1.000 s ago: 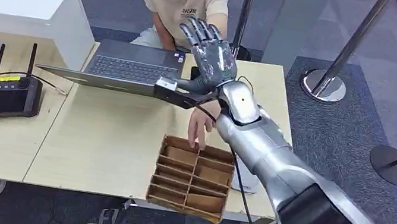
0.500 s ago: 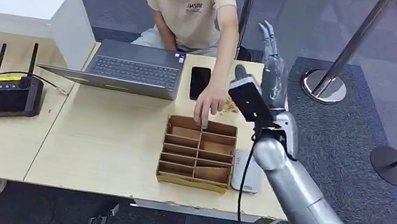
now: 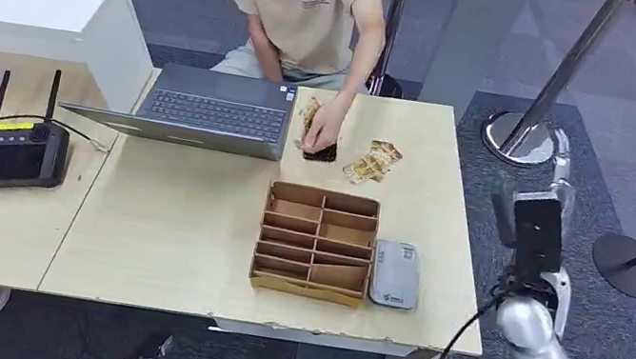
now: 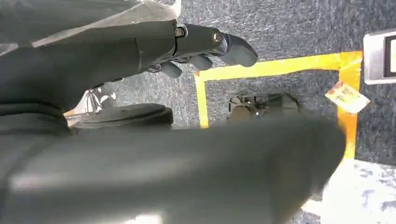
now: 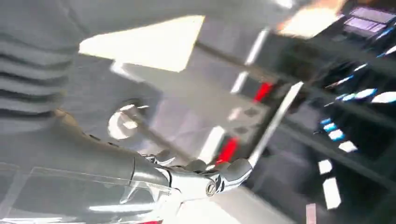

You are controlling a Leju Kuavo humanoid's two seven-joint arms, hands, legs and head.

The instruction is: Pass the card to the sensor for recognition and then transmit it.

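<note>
- The robot's right hand (image 3: 559,169) is up beside the far right edge of the pale wooden table (image 3: 172,224), over the dark grey carpet, fingers pointing away from the camera.
- In the right wrist view the background behind that right hand (image 5: 205,179) is badly blurred; fingers stretch out along the frame and I cannot tell whether anything sits between them.
- The left hand (image 4: 196,44) hangs over the grey carpet with yellow floor tape; its dark fingers stretch out and hold nothing.
- A small fan of tan printed cards (image 3: 373,162) lies on the table, near the far right corner, just right of the person's hand.
- The person in a beige T-shirt (image 3: 308,4) sits at the far side of the table, one hand (image 3: 322,127) pressing down on a black phone (image 3: 322,152) with another card under the fingers.
- The brown cardboard divider tray (image 3: 316,244) with its rows of compartments sits mid-table, closer to the near edge.
- A flat grey rectangular sensor pad (image 3: 394,275) lies just beside the tray's right wall, touching or nearly so.
- An open grey laptop (image 3: 209,109) stands left of the person's hand.
- A black remote controller with two antennas (image 3: 12,149) rests on the left table, a cable trailing off it.
- A chrome stanchion post (image 3: 550,91) rises beyond the right hand.
</note>
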